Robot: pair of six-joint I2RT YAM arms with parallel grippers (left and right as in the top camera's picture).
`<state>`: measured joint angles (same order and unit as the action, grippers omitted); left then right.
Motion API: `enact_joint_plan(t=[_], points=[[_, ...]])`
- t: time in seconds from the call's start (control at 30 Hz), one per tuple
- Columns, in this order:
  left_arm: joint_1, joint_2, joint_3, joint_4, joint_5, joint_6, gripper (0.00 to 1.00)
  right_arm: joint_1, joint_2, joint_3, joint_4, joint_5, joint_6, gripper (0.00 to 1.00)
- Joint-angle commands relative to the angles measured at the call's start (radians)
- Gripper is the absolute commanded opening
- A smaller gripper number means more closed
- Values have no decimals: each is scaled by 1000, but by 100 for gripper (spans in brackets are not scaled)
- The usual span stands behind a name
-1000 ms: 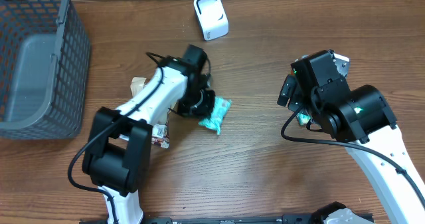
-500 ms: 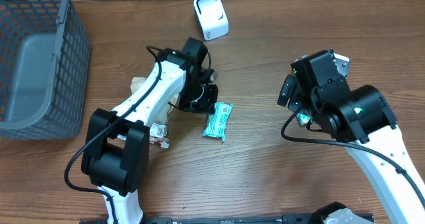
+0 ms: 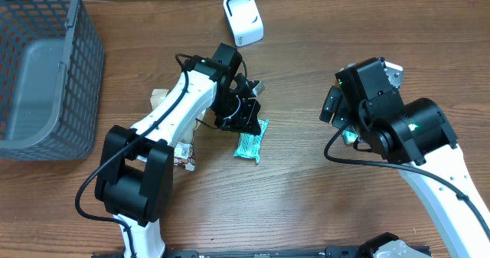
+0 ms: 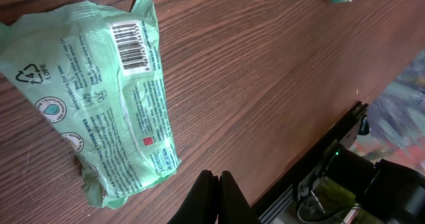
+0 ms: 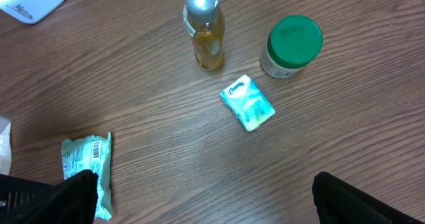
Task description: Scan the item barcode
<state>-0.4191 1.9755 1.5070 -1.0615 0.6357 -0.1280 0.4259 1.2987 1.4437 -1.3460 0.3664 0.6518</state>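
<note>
On the wood table, crinkled pale green wipes packet lying flat, barcode face up near one end; left gripper clenched empty beside it; right gripper spread wide, holding nothing

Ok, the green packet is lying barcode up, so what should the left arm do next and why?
Probably open the left tool and lower it onto the green packet to grip it. The tool is shut and empty beside the packet, the barcode faces up, and the white scanner stands well apart from it.
</note>
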Motion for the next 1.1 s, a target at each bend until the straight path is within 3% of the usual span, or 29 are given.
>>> enact_joint_plan(t=[0.0, 0.2, 0.33, 0.47, 0.6, 0.73, 1.07], points=[[-7, 3, -7, 0, 28, 25, 4, -3, -13, 10, 5, 14, 6, 100], [13, 34, -8, 6, 114, 71, 4, -3, -13, 10, 5, 14, 6, 100], [46, 53, -8, -24, 283, 237, 4, -3, -13, 10, 5, 14, 6, 100], [97, 54, -8, -59, 245, 212, 5, -3, -13, 10, 5, 14, 6, 100], [146, 54, -8, -60, 241, 90, 4, -3, -13, 10, 5, 14, 6, 100], [154, 54, -11, -64, 185, 189, 4, -3, -13, 10, 5, 14, 6, 100], [154, 60, -165, 120, 367, 203, 4, -3, -13, 10, 5, 14, 6, 100]])
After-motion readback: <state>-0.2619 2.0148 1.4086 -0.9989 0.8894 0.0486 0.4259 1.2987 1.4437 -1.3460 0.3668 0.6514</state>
